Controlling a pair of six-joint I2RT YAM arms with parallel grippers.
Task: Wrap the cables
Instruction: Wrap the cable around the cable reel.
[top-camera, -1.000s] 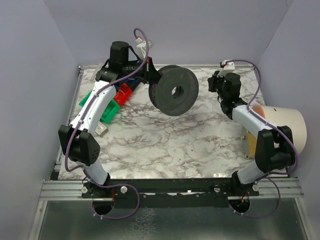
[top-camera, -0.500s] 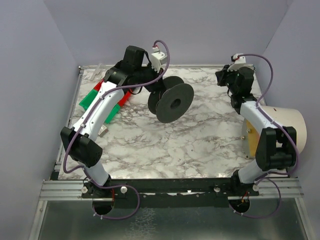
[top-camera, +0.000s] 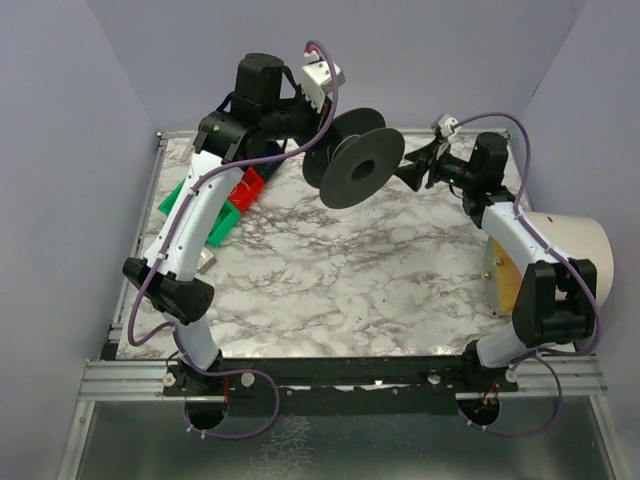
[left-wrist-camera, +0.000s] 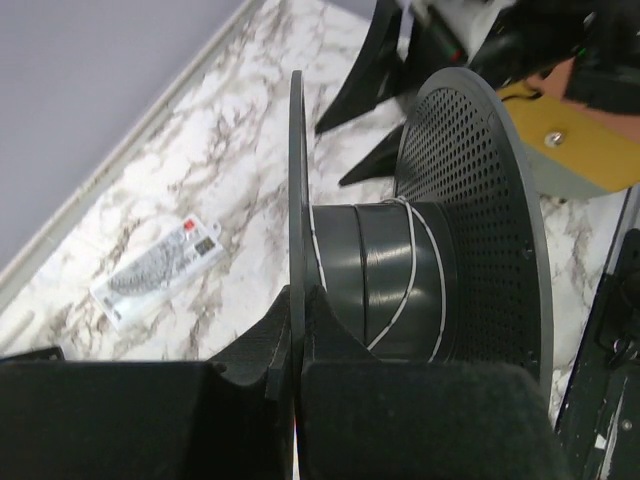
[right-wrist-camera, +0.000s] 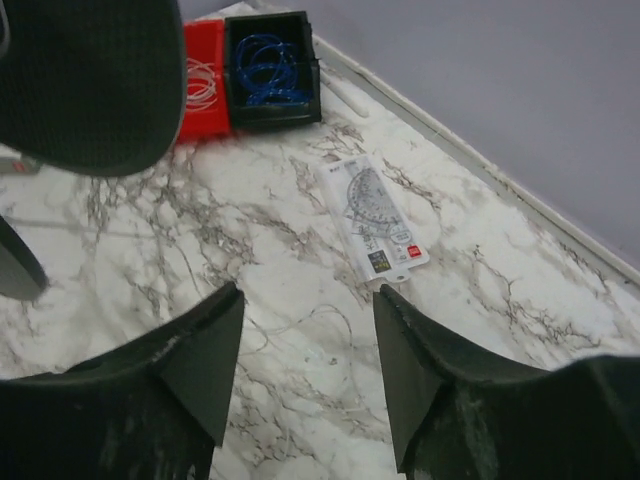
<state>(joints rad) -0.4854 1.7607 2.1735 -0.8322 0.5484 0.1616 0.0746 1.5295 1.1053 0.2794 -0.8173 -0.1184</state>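
A black two-flanged spool hangs in the air above the back of the marble table. My left gripper is shut on the rim of its thin flange. In the left wrist view the other flange is perforated, and the cables show as a thin pale strand in a few turns around the hub. My right gripper points at the spool from the right. Its jaws stand open and empty above the marble. A thin loose strand seems to lie on the table between them.
Green and red bins sit at the back left. The right wrist view shows the red bin and a black bin holding coiled wires, and a packaged protractor. A pale cylinder stands at the right edge.
My left arm has lifted the spool up. My right gripper has swung round to face the spool and has gone from shut to open.
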